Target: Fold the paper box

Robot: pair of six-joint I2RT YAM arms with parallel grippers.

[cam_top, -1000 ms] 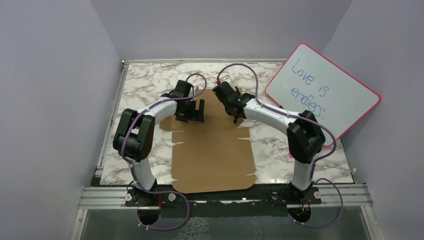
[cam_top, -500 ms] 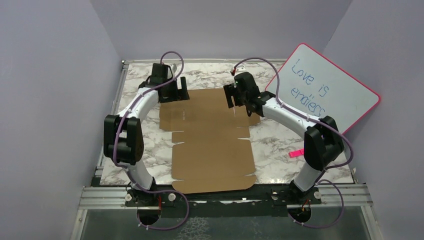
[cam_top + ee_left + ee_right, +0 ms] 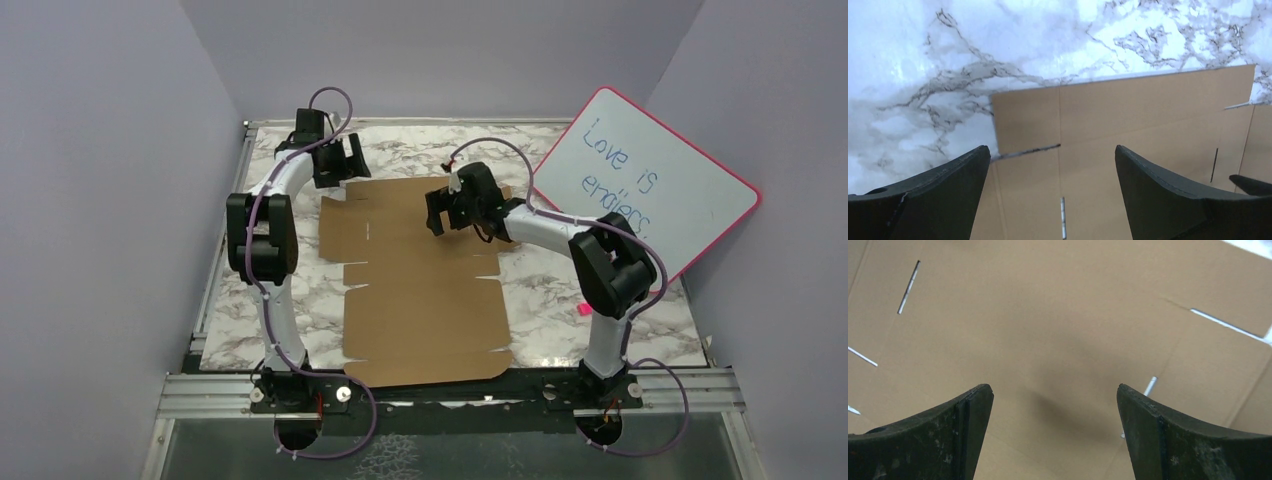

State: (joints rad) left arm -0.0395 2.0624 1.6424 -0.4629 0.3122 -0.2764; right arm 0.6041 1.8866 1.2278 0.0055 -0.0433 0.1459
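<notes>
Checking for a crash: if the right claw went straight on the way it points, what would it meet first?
Most likely the cardboard sheet: the open right claw has only its brown surface ahead. The gap is unclear.

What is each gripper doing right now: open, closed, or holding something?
Left gripper: open, empty, above the far left corner of the paper box.
Right gripper: open, empty, over the paper box.

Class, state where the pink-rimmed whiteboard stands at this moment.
In the top view, the pink-rimmed rectangular whiteboard stands tilted at the far right edge of the marble table, beside the right arm and right of the flat brown cardboard sheet.
</notes>
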